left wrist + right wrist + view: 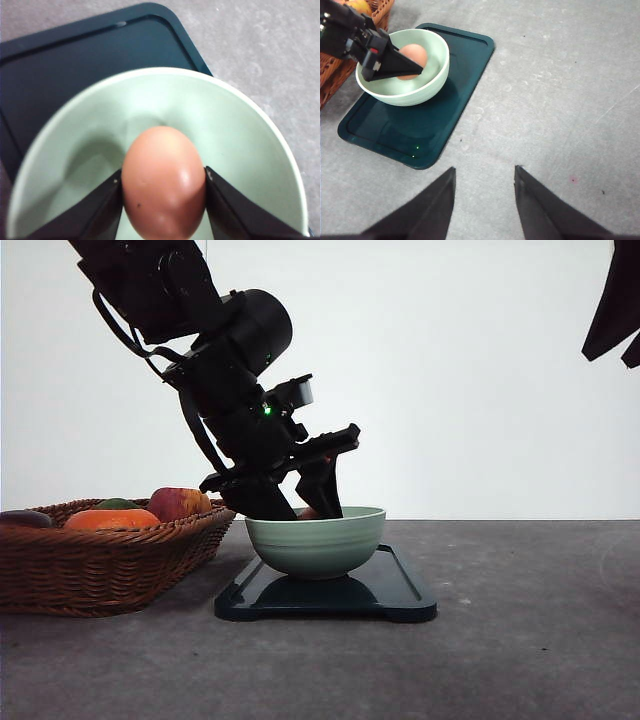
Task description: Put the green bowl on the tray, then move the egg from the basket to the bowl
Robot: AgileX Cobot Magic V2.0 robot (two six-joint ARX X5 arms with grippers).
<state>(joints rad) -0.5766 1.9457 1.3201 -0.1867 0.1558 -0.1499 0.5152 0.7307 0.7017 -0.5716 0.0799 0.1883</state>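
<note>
The green bowl stands on the dark tray, toward the tray's basket end. My left gripper reaches down into the bowl, shut on the reddish-brown egg. Both black fingers press the egg's sides, and it hangs just above the bowl's inner floor. From the right wrist view, the egg sits inside the bowl between the left gripper's fingers. My right gripper is open over bare table, apart from the tray.
The wicker basket stands left of the tray, holding an apple, an orange fruit and other produce. My right arm hangs high at the right. Grey table stretches to the tray's right.
</note>
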